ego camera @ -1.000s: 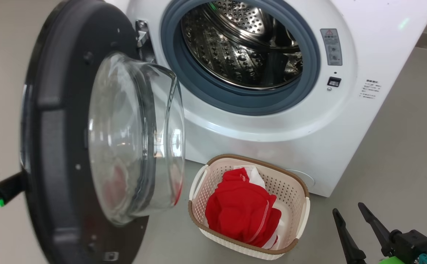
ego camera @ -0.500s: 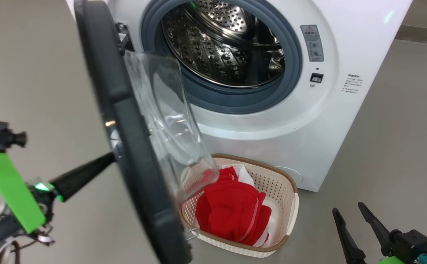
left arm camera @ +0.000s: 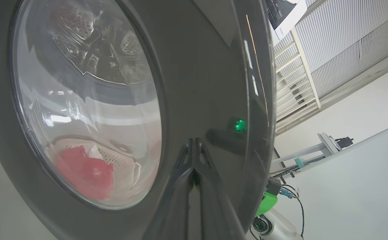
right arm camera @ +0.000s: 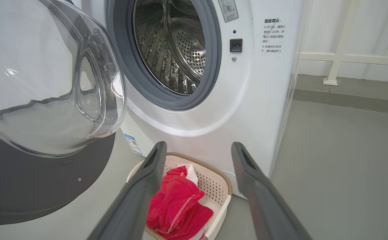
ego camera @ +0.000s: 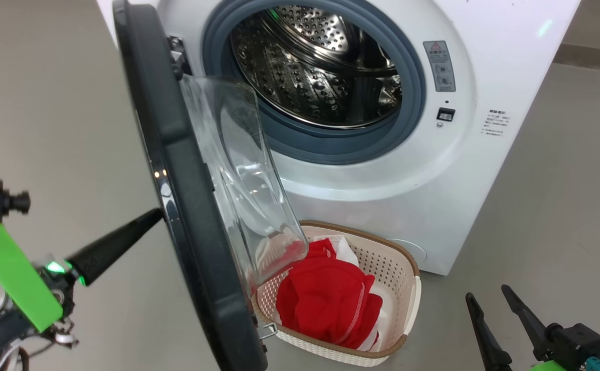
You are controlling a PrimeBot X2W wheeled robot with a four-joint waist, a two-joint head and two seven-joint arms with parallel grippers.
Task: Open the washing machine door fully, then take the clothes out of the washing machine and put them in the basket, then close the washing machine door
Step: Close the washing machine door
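Washing machine door stands half swung out from the washing machine, edge-on in the head view. Left hand, fingers pressed together, touches the door's glossy outer face. Right hand hangs wide and empty at lower right. Red clothes lie in the basket on the floor below the drum.

On the washing machine front, I read a notice headed "温馨提示"; the warning sticker beside the drum is illegible.
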